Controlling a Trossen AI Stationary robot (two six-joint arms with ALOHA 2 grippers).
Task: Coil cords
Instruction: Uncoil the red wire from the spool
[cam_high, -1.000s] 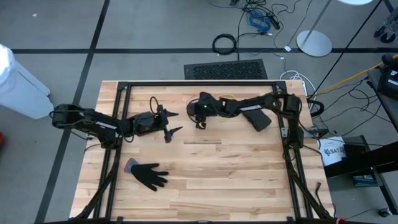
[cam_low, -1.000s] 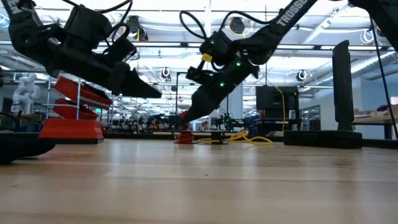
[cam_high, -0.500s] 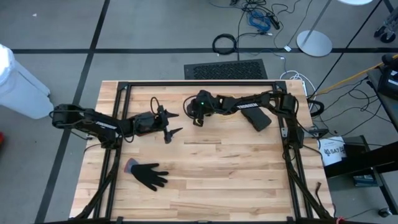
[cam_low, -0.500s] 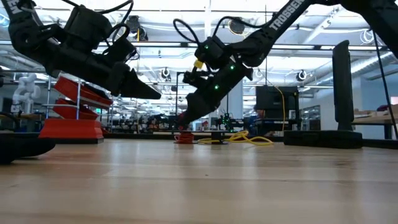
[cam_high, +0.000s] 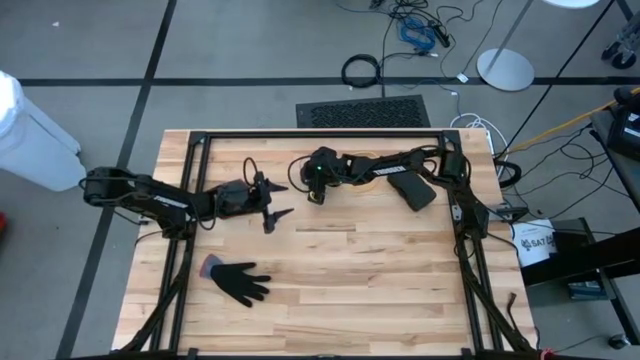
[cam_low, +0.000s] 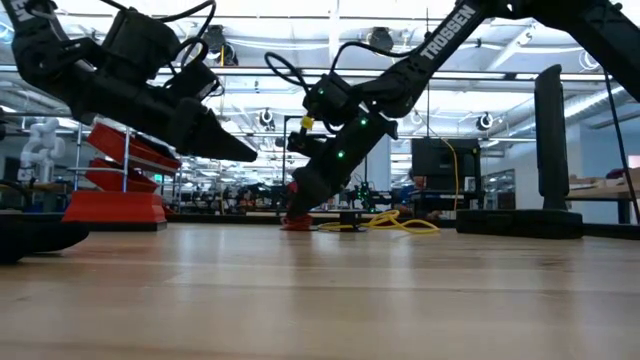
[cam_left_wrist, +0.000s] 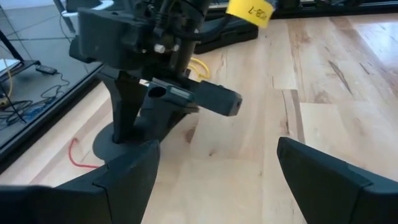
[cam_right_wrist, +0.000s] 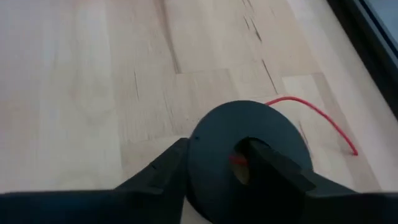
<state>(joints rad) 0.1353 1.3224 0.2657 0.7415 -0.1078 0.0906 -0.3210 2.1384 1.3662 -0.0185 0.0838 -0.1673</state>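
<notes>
Right claw low at far centre of wooden tabletop, fingers closing on flat black ring-shaped disc with thin red cord trailing from it, yellow-orange cord lying beyond, left claw spread wide, hovering just left.

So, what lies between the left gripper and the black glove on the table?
Nothing. In the high view, only bare table wood lies between the left gripper and the black glove.

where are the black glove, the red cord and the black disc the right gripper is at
black glove (cam_high: 240, 281), high view, on its palm
red cord (cam_right_wrist: 311, 113), right wrist view, on the bare curve beyond the disc
black disc (cam_right_wrist: 214, 152), right wrist view, on its flat top face
</notes>
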